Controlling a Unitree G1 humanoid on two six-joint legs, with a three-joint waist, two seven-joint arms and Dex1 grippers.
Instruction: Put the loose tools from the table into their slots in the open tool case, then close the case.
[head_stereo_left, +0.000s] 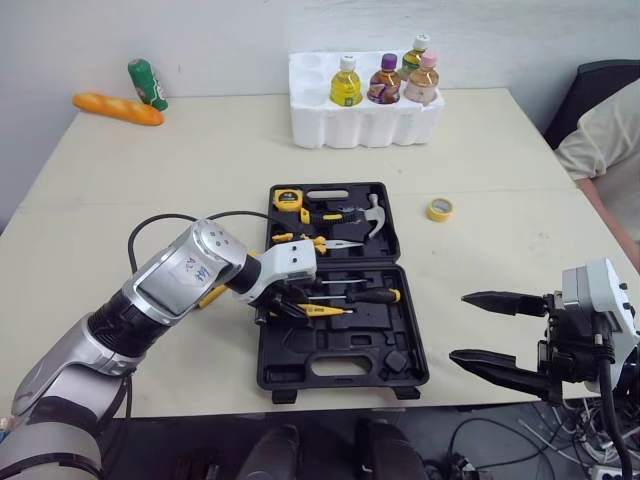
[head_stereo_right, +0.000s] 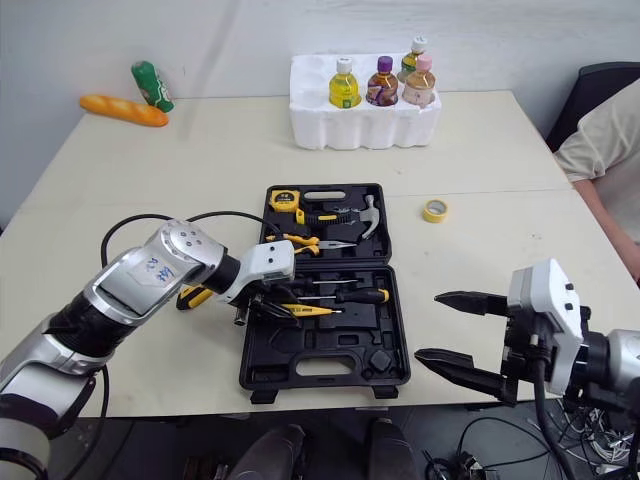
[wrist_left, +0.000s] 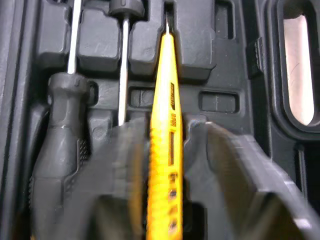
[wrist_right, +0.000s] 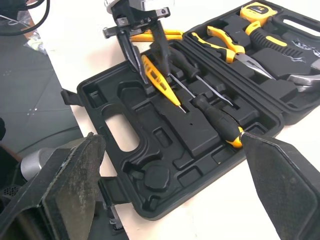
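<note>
Fingers around yellow tester screwdriver (wrist_left: 165, 150) in open tool case (head_stereo_left: 340, 362) on beige table (head_stereo_left: 150, 180).
My left gripper (wrist_right: 153, 71) is partly open around it; right gripper (head_stereo_left: 458, 327) gapes.

We find the widest free lane on the bare beige table (head_stereo_left: 500, 250) right of the open black plastic tool case (head_stereo_left: 415, 365), between it and the right gripper (head_stereo_left: 460, 327), whose fingers stand spread apart. Only a small yellow tape roll (head_stereo_left: 439, 209) lies farther back there. The left gripper (head_stereo_left: 288, 308) and its arm bar the case's left side. A white foam bottle tray (head_stereo_left: 365, 128) blocks the far approach, and a person's arm (head_stereo_left: 612, 215) crowds the table's right edge.
</note>
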